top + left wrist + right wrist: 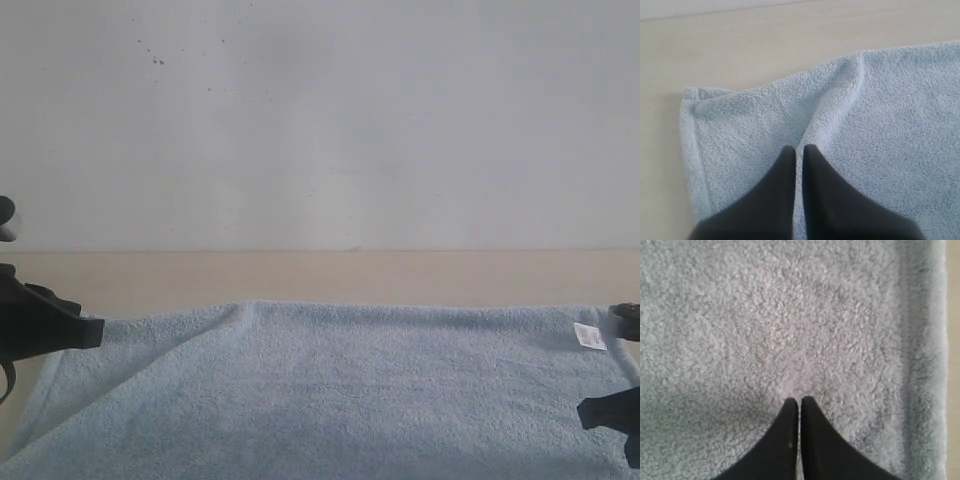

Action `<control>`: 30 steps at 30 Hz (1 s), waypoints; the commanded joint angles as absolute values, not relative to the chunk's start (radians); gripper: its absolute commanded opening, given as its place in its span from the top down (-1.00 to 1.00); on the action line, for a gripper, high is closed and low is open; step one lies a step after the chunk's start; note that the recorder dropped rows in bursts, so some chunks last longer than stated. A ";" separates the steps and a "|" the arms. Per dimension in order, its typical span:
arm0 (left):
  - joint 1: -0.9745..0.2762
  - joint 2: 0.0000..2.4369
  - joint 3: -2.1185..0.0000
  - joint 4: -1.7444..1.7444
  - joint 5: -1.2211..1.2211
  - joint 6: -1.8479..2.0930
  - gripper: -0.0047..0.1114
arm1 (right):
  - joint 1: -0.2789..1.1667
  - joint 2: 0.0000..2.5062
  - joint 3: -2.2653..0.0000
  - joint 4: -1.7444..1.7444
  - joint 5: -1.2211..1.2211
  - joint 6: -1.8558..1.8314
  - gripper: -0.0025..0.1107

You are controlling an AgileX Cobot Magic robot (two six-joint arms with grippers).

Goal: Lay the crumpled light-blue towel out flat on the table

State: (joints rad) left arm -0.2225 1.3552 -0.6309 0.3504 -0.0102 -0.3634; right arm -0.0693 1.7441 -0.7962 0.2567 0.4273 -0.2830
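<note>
The left gripper [800, 147] is closed and hangs empty over the towel [330, 395] near its left corner. The right gripper [800, 399] is closed too, tips on the cloth beside the right hem; it holds no cloth. The towel lies almost flat on the table [300, 275], its tag [590, 336] at the far right corner.
</note>
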 commanded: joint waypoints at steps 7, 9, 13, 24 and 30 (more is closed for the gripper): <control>-0.222 1.356 -0.626 0.352 -0.026 -0.364 0.84 | -0.069 1.780 -0.792 0.261 0.453 -0.279 0.93; -0.222 1.356 -0.626 0.352 -0.026 -0.364 0.84 | -0.069 1.780 -0.792 0.236 0.497 -0.272 0.93; -0.222 1.356 -0.626 0.352 -0.026 -0.364 0.84 | -0.071 1.778 -0.792 0.006 0.569 -0.061 0.93; -0.222 1.356 -0.626 0.382 -0.028 -0.331 0.84 | -0.071 1.778 -0.792 -0.145 0.548 0.078 0.93; -0.220 1.393 -0.626 0.407 -0.024 -0.304 0.84 | -0.073 1.778 -0.792 -0.334 0.650 0.204 0.93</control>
State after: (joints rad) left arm -0.2225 1.3762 -0.6309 0.4000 -0.0125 -0.3139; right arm -0.0693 1.7798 -0.7962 -0.2153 0.6012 0.1217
